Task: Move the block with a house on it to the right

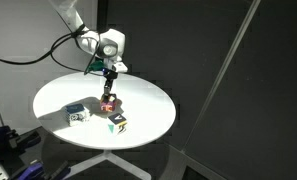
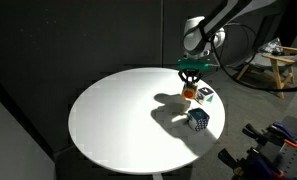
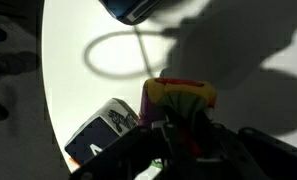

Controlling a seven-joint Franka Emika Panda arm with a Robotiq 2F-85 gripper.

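House block (image 1: 110, 101) held in tool (image 1: 110, 91), lifted above round white table (image 1: 148, 112), dark walls (image 1: 238, 60) behind.

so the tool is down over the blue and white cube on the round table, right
No, not the blue-and-white cube: the tool is holding the block with a house on it, the orange-yellow one, above the round table. An exterior view shows it.

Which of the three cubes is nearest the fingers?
The orange-yellow cube with the red picture, held in the gripper; the blue-and-white cube and white cube sit apart.
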